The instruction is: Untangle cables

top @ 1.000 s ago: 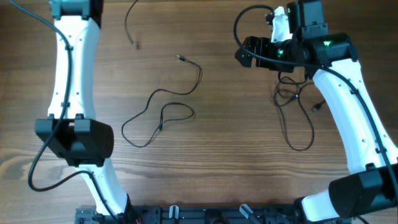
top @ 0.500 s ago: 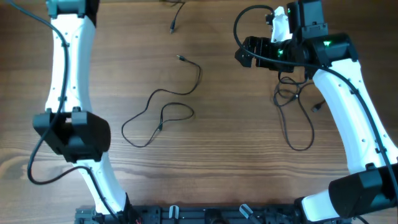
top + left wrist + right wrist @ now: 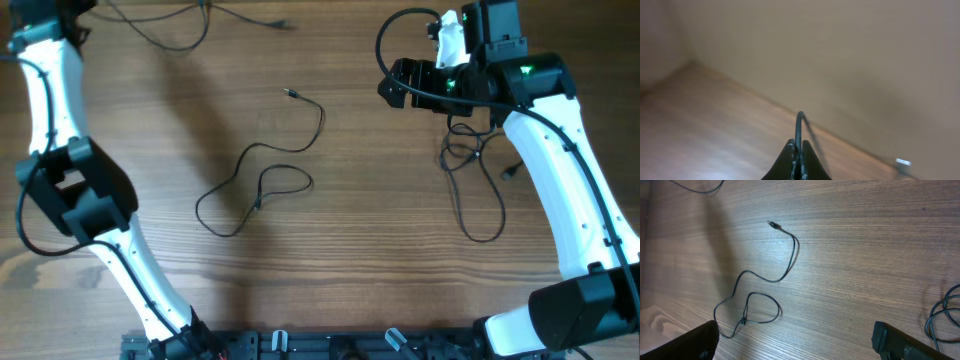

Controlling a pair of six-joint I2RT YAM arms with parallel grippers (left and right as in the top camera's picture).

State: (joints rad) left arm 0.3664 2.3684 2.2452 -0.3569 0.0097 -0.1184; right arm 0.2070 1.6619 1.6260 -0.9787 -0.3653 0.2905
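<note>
By the look of it, the untangling is partly done. The left gripper (image 3: pixel 797 152), pinched shut, holds one thin dark cable (image 3: pixel 798 127) over the far-left corner of the brown wooden table (image 3: pixel 380 270). A second thin dark cable (image 3: pixel 258 201) lies on its own mid-table, loosely looped. A small dark knot of cables (image 3: pixel 462 152) is left beneath the empty, wide-spread right gripper (image 3: pixel 799 341). No container shows.
</note>
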